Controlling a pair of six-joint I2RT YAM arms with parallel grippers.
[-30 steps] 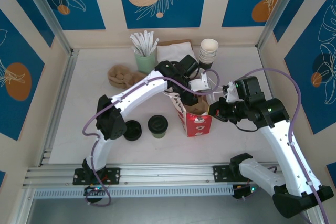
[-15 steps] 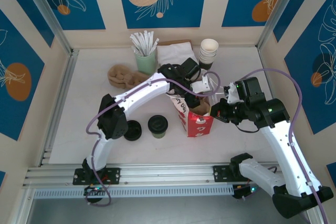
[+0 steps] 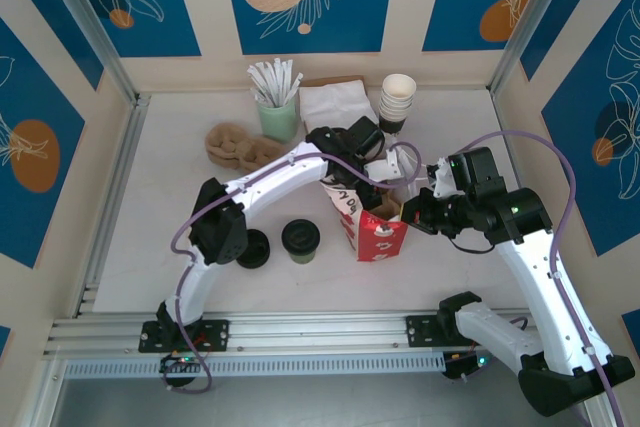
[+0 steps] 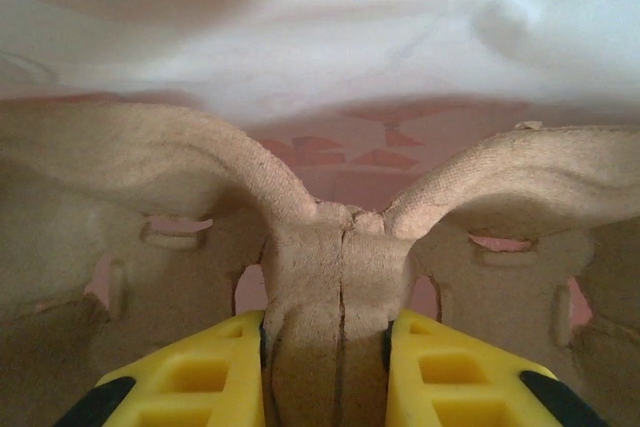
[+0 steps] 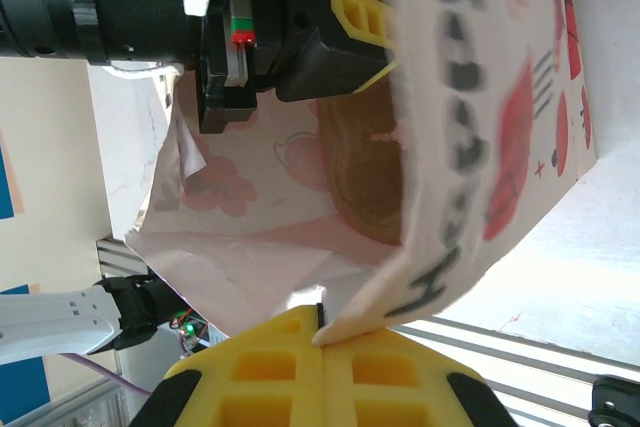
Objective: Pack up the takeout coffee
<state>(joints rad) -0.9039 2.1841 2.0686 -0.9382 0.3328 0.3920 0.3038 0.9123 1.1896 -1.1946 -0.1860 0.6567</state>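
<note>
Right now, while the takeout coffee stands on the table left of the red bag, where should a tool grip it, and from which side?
Probably the paper body just under the lid of the takeout coffee, coming level from the table's near edge. It stands upright, lid on, and a loose black lid and the red bag flank it.

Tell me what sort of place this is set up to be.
Probably a mock café takeout counter inside a robot test cell: a stack of paper cups, a green cup of wrapped straws, and a lidded takeout coffee near a red bag.
</note>
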